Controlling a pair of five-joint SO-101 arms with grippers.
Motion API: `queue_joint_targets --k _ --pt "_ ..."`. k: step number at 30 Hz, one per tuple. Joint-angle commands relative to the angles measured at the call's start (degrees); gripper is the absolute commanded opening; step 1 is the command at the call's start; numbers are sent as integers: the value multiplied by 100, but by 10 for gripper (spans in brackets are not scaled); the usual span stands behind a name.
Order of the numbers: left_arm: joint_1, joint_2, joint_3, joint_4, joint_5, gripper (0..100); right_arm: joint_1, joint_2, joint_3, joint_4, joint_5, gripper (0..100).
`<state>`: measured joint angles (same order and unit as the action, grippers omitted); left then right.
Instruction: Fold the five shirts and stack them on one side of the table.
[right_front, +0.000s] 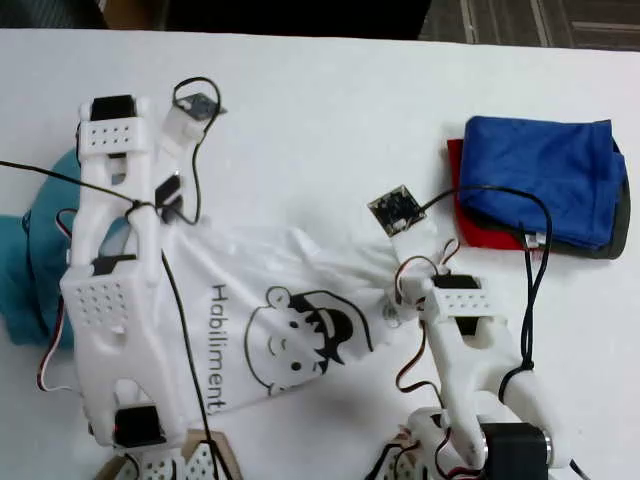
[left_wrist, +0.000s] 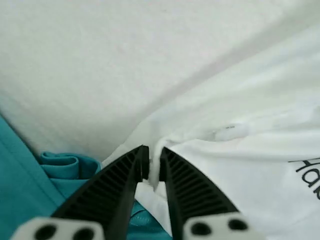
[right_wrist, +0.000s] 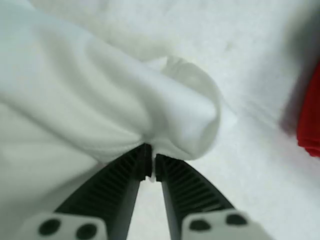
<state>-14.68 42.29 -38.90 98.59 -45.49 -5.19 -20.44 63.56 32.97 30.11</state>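
Three of the five shirts look done. On one side of the worktop (right_front: 330, 110) a folded blue shirt (right_front: 540, 170) lies on a red shirt (right_front: 478, 232), and a dark layer shows at the stack's far edge, probably a third shirt.

The white shirt (right_front: 300, 300), printed with a cartoon face, lies between the two arms and is not yet folded. The left claw (left_wrist: 154, 167) is closed to a thin slit on the cloth's edge at the hem end. The right claw (right_wrist: 151, 167) is pinched just as tightly on a bunched fold at the opposite side. I judge this to be the spreading or first fold of shirt four.

A teal shirt (right_front: 25, 280) lies crumpled beside and partly under the left arm, waiting its turn.

A black cable (right_front: 545, 215) from the right arm loops over the stack and could drag on it. The teal cloth touches the white shirt's edge and may get caught in the fold.
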Motion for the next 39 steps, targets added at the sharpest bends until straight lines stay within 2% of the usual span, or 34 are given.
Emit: queue_joint_targets --k 1,4,8,14,19,23,31,39 --pt "0 -105 -66 114 -9 23 -48 22 -35 -92 -53 21" --pt "26 -114 -154 334 18 26 -22 4 -35 -92 -53 21" --pt "53 -492 -312 369 404 26 -4 -4 -527 171 9 21" --pt "431 -2233 -295 387 703 25 -4 -4 -3253 1771 466 21" --pt "475 -3903 -277 387 1292 25 22 -4 -5758 3160 475 21" --pt "440 -5222 242 378 1363 25 251 -4 -7516 4057 484 21" --pt "448 -7727 1059 334 1380 25 734 -40 -9952 5218 475 21" --pt "44 -8844 1033 35 1380 25 796 -857 -11499 5780 299 21"
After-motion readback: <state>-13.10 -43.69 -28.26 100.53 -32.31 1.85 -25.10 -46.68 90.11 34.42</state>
